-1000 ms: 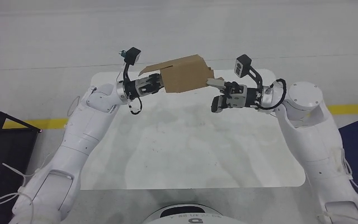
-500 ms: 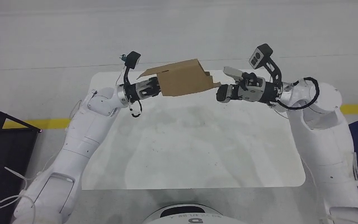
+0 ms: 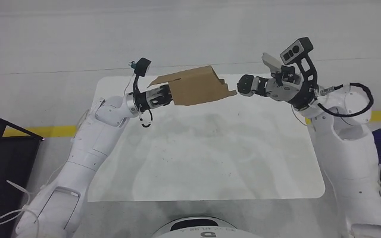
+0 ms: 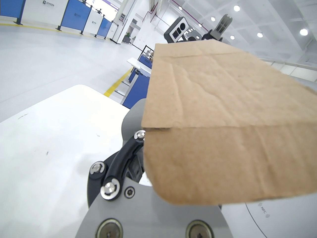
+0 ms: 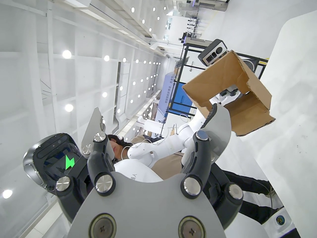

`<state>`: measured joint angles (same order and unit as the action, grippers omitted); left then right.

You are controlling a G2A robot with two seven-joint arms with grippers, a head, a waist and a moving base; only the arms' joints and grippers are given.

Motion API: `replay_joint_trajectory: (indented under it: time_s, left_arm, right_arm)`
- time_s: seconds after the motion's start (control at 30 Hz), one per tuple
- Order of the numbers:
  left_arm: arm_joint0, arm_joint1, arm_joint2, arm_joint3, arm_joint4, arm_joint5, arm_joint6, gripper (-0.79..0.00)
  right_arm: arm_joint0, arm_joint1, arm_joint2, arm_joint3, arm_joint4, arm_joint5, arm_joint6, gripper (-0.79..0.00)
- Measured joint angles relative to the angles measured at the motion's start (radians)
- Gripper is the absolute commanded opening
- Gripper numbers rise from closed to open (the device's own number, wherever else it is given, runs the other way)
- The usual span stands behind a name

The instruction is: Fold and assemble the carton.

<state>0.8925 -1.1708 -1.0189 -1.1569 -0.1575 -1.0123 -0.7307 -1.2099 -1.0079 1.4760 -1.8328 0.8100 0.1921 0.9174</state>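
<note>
Left pincer [image 3: 166,95] is clamping carton [image 3: 196,86] above surface [image 3: 208,172] | right pincer [image 5: 156,117] is gaping wide, right of it | you're risking a crushed flap by closing askew.

You're working over a white table [image 3: 208,172] with rounded corners, one long side toward the robot. Faint grey scuffs [image 3: 178,149] smear across the middle of its top, and the left wrist view shows a few small dark specks [image 4: 47,153] dotting the surface.
</note>
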Motion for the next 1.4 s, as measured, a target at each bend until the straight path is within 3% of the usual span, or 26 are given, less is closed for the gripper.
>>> replay_joint_trajectory:
  time_s: [0.7, 1.03, 1.17, 1.4]
  left_arm:
    - [-0.002, 0.008, -0.014, -0.031, -0.009, 0.0, -0.032, -0.785]
    - [0.036, 0.015, -0.034, -0.06, -0.035, 0.0, -0.022, -0.785]
    - [0.056, 0.015, -0.025, -0.083, -0.127, 0.0, -0.059, -0.785]
    - [0.071, 0.01, 0.022, -0.084, -0.285, 0.0, -0.077, -0.785]
  right_arm:
    - [0.152, -0.03, -0.219, 0.061, -0.016, 0.032, 0.014, -0.058]
    - [0.099, -0.032, -0.097, 0.098, 0.057, -0.104, -0.155, -0.052]
    - [0.061, -0.027, -0.052, 0.116, 0.008, -0.132, -0.19, -0.028]
    - [0.025, -0.025, -0.08, 0.153, -0.055, -0.102, -0.125, -0.028]
